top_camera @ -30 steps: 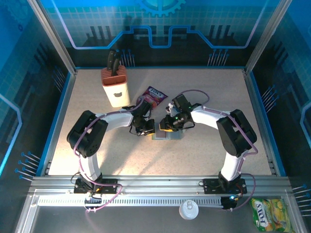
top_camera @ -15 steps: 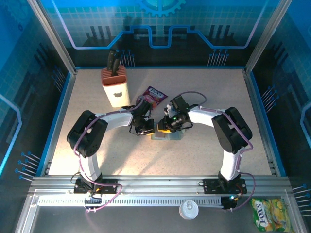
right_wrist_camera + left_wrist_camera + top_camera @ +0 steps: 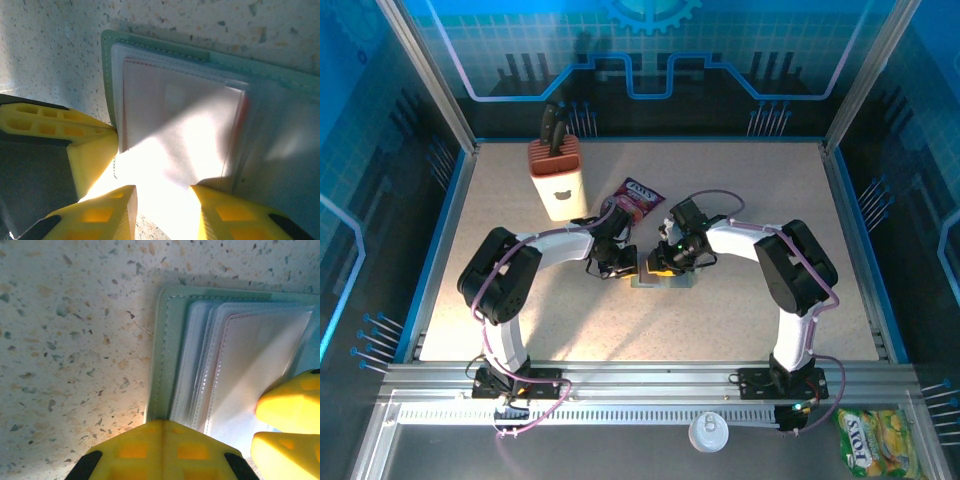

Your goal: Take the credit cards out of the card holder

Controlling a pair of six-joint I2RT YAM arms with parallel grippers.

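grey-green card holder [image 3: 663, 282] lies open near the middle of the speckled table [image 3: 740, 330], between the two grippers. its clear sleeves are fanned out, and the edge of a red card [image 3: 243, 112] shows through one of them. the left gripper [image 3: 620, 265] is nearly closed, the holder's thin edge most likely pinched between its yellow tips. the right gripper [image 3: 663, 262] meets the holder from the opposite side, jaws narrowly parted with a pale sleeve's edge lying between them; whether they pinch it cannot be told. farther back sit a pink-purple snack packet [image 3: 638, 197] and a knife block [image 3: 556, 180].
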